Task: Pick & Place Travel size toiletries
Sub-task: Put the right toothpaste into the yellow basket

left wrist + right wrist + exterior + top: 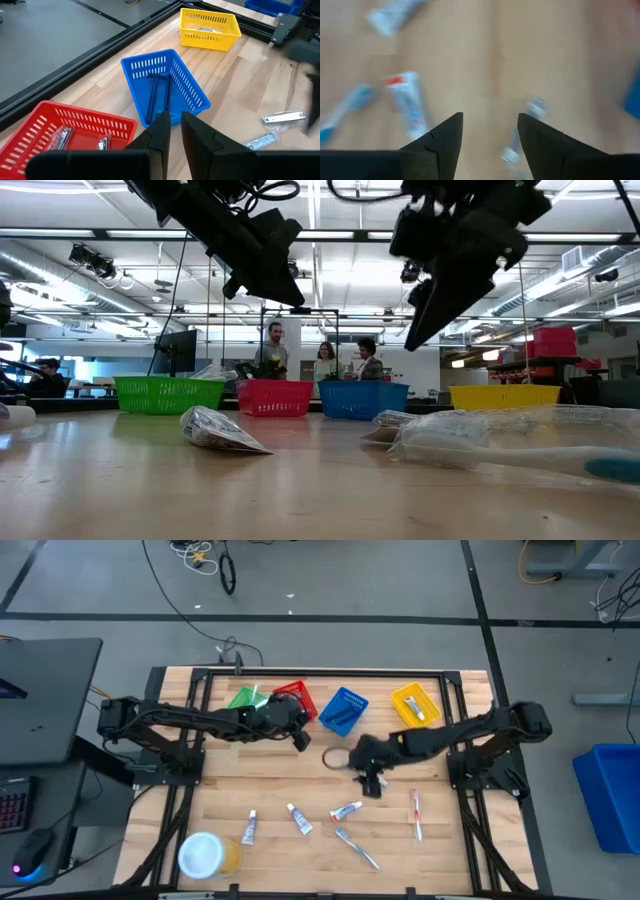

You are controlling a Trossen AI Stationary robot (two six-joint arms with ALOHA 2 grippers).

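A: High view, where are the arms?
B: Left claw (300, 740) sits over the far half of the table (470, 850), between the red basket (296, 698) and blue basket (343, 710). Right claw (372, 783) is mid-table, just beyond the loose toiletries. Near edge: small tube (249, 828), second tube (299, 819), third tube (346, 810), blue toothbrush (358, 847), red-and-white toothbrush (416, 815). Yellow-bodied jar (205, 856) is at the near left corner. Green basket (246, 698) and yellow basket (416, 705) are also in the far row; the yellow one has an item inside.

A: Low view?
B: Both arms hang above the table, off the surface. Clear-wrapped toothbrush (520, 448) close up on the right, crumpled wrapper (218, 430) left of centre. Three people (322, 360) stand behind the baskets.

A: Left wrist?
B: Left claw (172, 131) fingers nearly together, narrow gap, nothing in it. Dark blue razors (159, 92) lie in the blue basket; packaged items (62, 137) are in the red one.

A: Right wrist?
B: Right claw (487, 131) part open, empty, over a red-print tube (407, 111). Blue toothbrush (342, 112) is off to the side.
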